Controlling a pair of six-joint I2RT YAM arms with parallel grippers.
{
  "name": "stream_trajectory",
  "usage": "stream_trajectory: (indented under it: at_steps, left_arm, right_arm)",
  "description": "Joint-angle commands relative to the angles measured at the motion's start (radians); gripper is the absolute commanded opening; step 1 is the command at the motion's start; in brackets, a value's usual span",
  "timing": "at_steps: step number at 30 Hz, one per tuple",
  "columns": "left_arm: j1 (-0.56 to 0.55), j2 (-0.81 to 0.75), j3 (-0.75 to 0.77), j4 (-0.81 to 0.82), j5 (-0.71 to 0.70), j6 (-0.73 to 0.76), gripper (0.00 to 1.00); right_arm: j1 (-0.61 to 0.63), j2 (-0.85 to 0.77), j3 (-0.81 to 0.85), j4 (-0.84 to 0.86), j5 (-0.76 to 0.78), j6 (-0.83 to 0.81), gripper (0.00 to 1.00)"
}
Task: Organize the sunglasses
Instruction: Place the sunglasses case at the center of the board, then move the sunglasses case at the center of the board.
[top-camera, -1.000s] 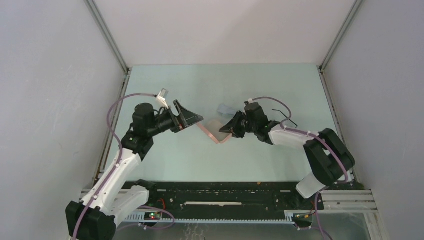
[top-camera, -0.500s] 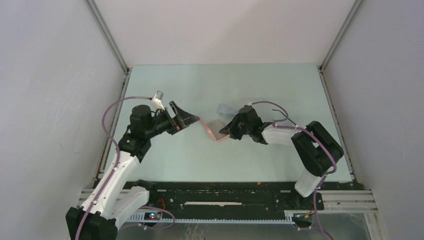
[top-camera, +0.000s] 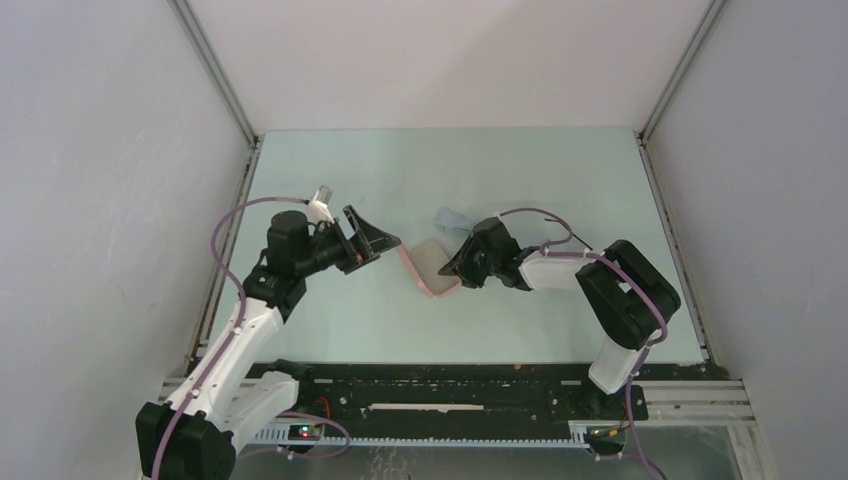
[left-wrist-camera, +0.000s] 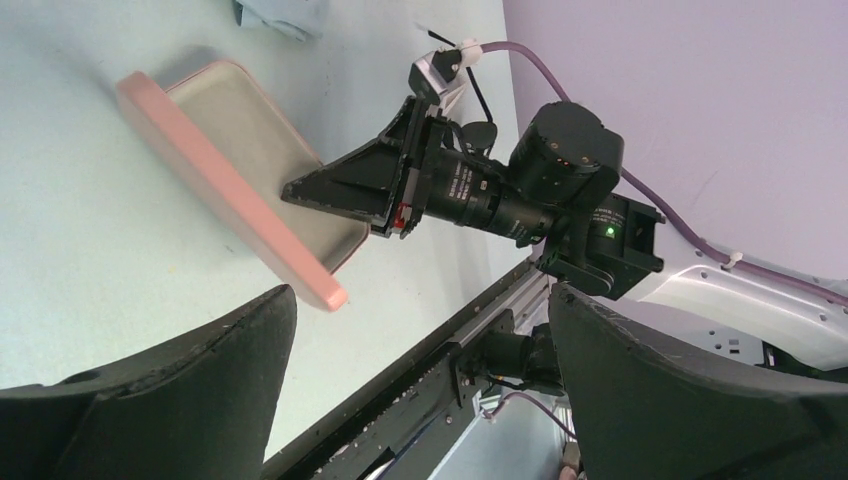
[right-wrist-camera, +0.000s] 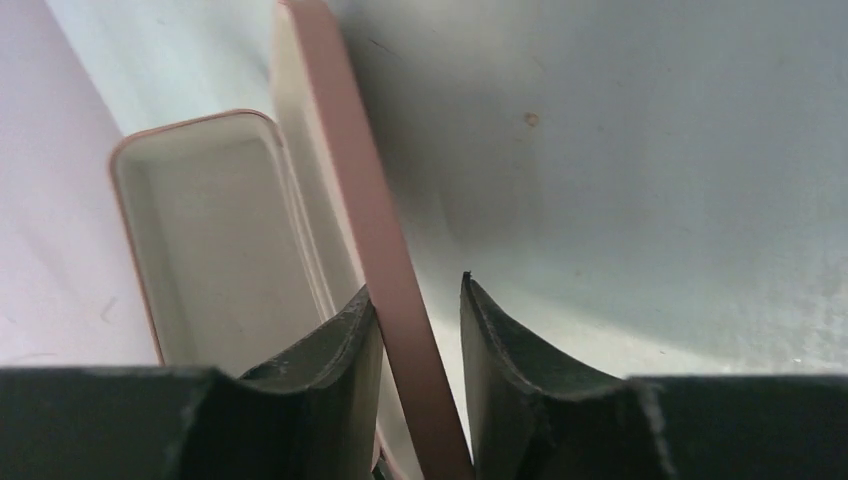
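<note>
The salmon-pink case (top-camera: 428, 268) lies open mid-table, its pale inside showing. My right gripper (top-camera: 453, 269) is at its right end. In the right wrist view the gripper (right-wrist-camera: 415, 285) is partly open around a thin pink wall of the case (right-wrist-camera: 345, 170), with the cream interior to the left. My left gripper (top-camera: 384, 240) is open and empty, just left of the case; the case also shows in the left wrist view (left-wrist-camera: 230, 160) beyond that gripper (left-wrist-camera: 420, 295). The sunglasses are mostly hidden behind my right arm; only a thin black arm (left-wrist-camera: 479, 100) shows.
A small grey-blue cloth (top-camera: 450, 218) lies just behind the case, also in the left wrist view (left-wrist-camera: 285, 15). Grey walls enclose the table on the left, right and back. The black rail (top-camera: 440, 385) runs along the near edge.
The case has come down from a tilted, edge-on pose and now shows its pale inside. My right gripper has moved lower with it. My left gripper has shifted slightly.
</note>
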Motion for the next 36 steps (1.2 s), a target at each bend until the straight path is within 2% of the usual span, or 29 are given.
stream_trajectory:
  at_steps: [1, 8, 11, 22, 30, 36]
  left_arm:
    - [0.006, 0.007, -0.016, 0.046, 0.007, 0.021, 1.0]
    - [0.006, 0.025, -0.018, 0.054, 0.012, 0.019, 1.0]
    - [0.006, 0.027, -0.021, 0.054, 0.012, 0.02, 1.0]
    - [0.006, 0.02, -0.03, 0.063, 0.02, 0.015, 1.0]
    - [0.006, 0.013, -0.038, 0.067, 0.023, 0.012, 1.0]
    - [0.006, 0.016, -0.038, 0.071, 0.024, 0.01, 1.0]
  right_arm:
    - [0.012, 0.025, -0.007, -0.088, 0.01, -0.054, 0.42]
    - [0.013, 0.018, -0.015, -0.109, -0.005, -0.124, 0.59]
    - [0.009, 0.021, 0.005, -0.179, -0.003, -0.177, 0.65]
    - [-0.009, 0.012, 0.041, -0.361, 0.138, -0.343, 0.65]
    - [0.015, 0.031, 0.092, -0.469, 0.303, -0.463, 0.65]
    - [0.031, 0.07, 0.105, -0.494, 0.318, -0.493, 0.64]
